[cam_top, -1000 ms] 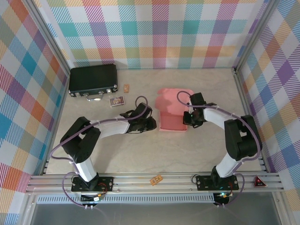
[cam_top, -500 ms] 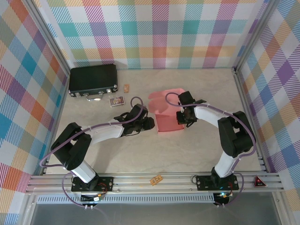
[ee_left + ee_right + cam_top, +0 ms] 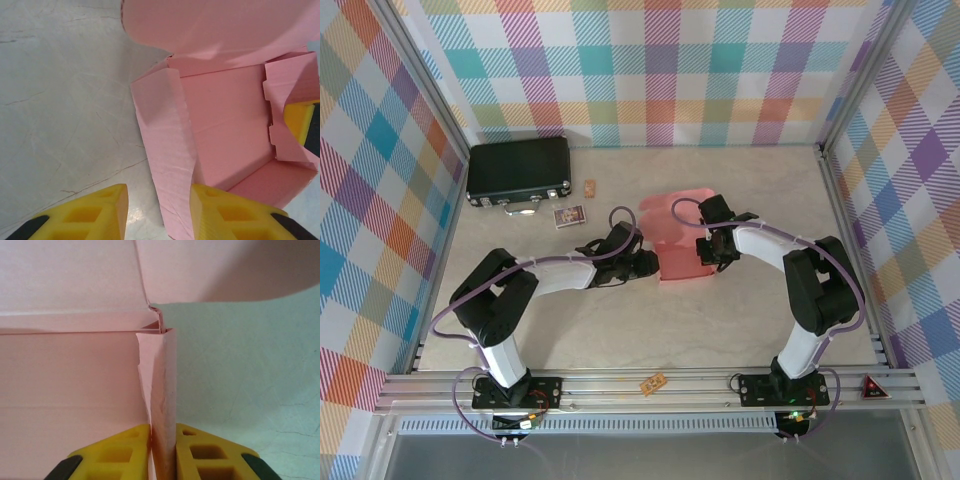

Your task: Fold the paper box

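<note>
The salmon-pink paper box (image 3: 678, 258) sits mid-table, a half-formed tray with its lid panel (image 3: 672, 212) folded back at the far side. My left gripper (image 3: 642, 264) is at its left wall. In the left wrist view that raised side flap (image 3: 167, 165) stands between my open left gripper (image 3: 157, 202), leaning against the right finger with a gap to the left one. My right gripper (image 3: 709, 250) is at the box's right wall. There the right gripper (image 3: 163, 437) is shut on the folded wall (image 3: 161, 380). A right fingertip (image 3: 300, 120) shows inside the box.
A black hard case (image 3: 518, 170) lies at the back left, with a small picture card (image 3: 569, 215) and a tiny tan piece (image 3: 589, 187) near it. An orange tag (image 3: 653, 382) lies on the front rail. Plaid walls close in three sides.
The box slid a little left and its lid panel stayed folded back. My left gripper opened around the left wall. My right gripper moved left with the right wall.
</note>
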Controlling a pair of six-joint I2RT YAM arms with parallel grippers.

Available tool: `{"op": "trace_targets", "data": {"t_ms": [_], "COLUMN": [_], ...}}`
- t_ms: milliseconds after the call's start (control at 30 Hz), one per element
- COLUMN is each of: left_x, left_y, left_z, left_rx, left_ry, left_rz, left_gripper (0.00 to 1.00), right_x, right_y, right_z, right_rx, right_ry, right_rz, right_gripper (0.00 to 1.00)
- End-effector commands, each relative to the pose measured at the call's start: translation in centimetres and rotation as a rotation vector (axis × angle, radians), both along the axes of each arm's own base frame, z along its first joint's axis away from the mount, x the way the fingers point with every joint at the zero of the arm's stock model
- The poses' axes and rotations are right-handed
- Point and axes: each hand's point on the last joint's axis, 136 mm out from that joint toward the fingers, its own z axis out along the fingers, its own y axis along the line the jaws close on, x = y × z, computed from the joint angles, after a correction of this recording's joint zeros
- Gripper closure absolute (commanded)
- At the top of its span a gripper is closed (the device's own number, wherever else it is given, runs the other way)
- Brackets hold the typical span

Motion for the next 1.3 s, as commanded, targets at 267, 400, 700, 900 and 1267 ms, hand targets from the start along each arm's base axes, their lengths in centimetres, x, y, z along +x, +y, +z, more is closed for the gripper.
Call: {"op": "trace_targets", "data": {"t_ms": [267, 400, 700, 900, 1267], "left_x": [1.7, 1.9, 2.2, 3.5, 7.6], "left_y": [-0.6, -0.3, 0.7, 1.5, 3.5], "left_z": [2.6, 2.9, 4.4, 5.7, 8.0], "left_rx": [-0.052, -0.037, 0.007, 0.023, 0.042], "left_ry": [-0.075, -0.091, -0.145, -0.187, -0.255], "left_rz": [-0.002, 0.016, 0.026, 0.059, 0.043], "left_gripper": [0.63, 0.64, 0.63, 0.59, 0.49], "right_x": [0.4, 0.4, 0.4, 0.6, 0.4], "right_y": [0.0, -0.1, -0.1, -0.2, -0.2], "right_z": [0.8, 0.6, 0.7, 1.2, 0.9], "right_rx": [-0.012, -0.018, -0.013, -0.008, -0.004], "right_ry": [-0.001, 0.001, -0.001, -0.019, -0.009], "right_rz": [-0.003, -0.008, -0.022, -0.04, -0.045], "right_gripper": [0.81, 0.81, 0.78, 0.75, 0.74]}}
